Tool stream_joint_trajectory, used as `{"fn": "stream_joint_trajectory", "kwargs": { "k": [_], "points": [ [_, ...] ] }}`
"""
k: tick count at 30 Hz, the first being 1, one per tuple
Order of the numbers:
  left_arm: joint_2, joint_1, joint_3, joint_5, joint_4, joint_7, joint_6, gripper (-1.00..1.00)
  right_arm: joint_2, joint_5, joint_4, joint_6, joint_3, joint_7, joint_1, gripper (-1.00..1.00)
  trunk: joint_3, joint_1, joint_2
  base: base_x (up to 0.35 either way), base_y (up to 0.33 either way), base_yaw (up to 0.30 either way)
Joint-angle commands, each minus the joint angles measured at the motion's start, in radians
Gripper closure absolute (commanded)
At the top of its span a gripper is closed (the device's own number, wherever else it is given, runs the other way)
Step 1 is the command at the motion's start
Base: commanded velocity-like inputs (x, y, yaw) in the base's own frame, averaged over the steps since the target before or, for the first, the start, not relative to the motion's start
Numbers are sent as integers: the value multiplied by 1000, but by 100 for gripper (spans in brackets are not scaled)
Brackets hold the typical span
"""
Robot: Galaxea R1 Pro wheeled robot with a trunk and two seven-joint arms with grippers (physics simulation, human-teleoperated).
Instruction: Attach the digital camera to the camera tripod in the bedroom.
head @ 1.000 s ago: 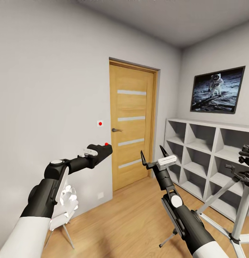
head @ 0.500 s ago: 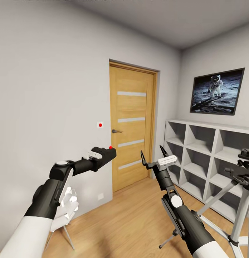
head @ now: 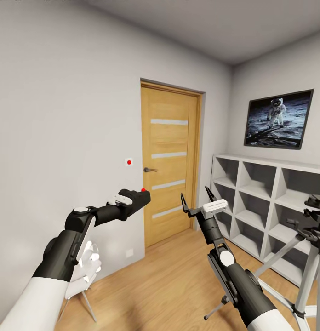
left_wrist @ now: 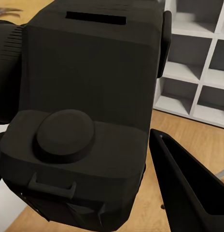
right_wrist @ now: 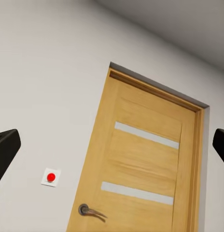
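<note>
The left claw (head: 138, 198) is closed on the digital camera (head: 132, 200), held in the air before the door (head: 171, 165). The right claw (head: 197, 198) is spread wide, holding nothing. The camera tripod (head: 311, 257) stands on the floor by the shelving (head: 265, 193). No legible writing.

Head view looking forward across room toward door (head: 170, 161); right wrist view facing same door (right_wrist: 141, 159) closer; left wrist view tight behind digital camera (left_wrist: 88, 111).

black digital camera (head: 136, 198) held aloft, camera tripod (head: 311, 257) standing upright, bedroom (head: 178, 285)
</note>
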Motion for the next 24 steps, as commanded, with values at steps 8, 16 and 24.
{"fn": "stream_joint_trajectory", "kwargs": {
  "k": [8, 16, 24],
  "points": [
    [-1, -1, -1, -10, 0, -11, 1, 100, -1, 8, 0, -1, 1, -6, -1, -100, 23, -31, 55, 0, 0, 0],
    [-1, -1, -1, -10, 3, -10, 1, 100, -1, 8, 0, -1, 1, -6, -1, -100, 49, -61, 111, 0, 0, 0],
    [0, -1, 0, -10, 4, -10, 1, 100, -1, 7, 14, 39, -6, -7, -1, -100, 74, -92, 167, 0, 0, 0]
  ]
}}
